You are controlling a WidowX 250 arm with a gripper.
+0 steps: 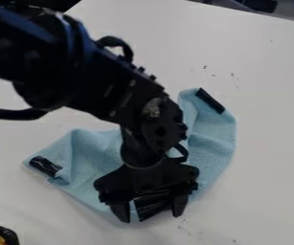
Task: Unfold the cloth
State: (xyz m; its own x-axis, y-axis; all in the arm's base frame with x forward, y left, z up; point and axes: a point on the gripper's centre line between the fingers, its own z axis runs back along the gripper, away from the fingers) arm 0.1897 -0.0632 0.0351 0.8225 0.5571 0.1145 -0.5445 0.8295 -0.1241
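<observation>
My gripper point(151, 209) hangs low over the near edge of the light blue cloth point(209, 139). Its two fingers are spread wide, one on each side of a corner with black tape point(153, 202). A bit of blue cloth shows beside that tape. The cloth lies bunched and wrinkled, with one lobe out to the left and another up to the right. Black tape point(45, 166) marks the left corner, and another strip point(211, 100) marks the upper right one. The arm and gripper hide the cloth's middle.
The white table point(264, 81) surrounds the cloth and has small dark specks beyond and in front of it. A black object with a yellow part point(1, 233) pokes in at the lower left. The table's far edge runs along the upper right.
</observation>
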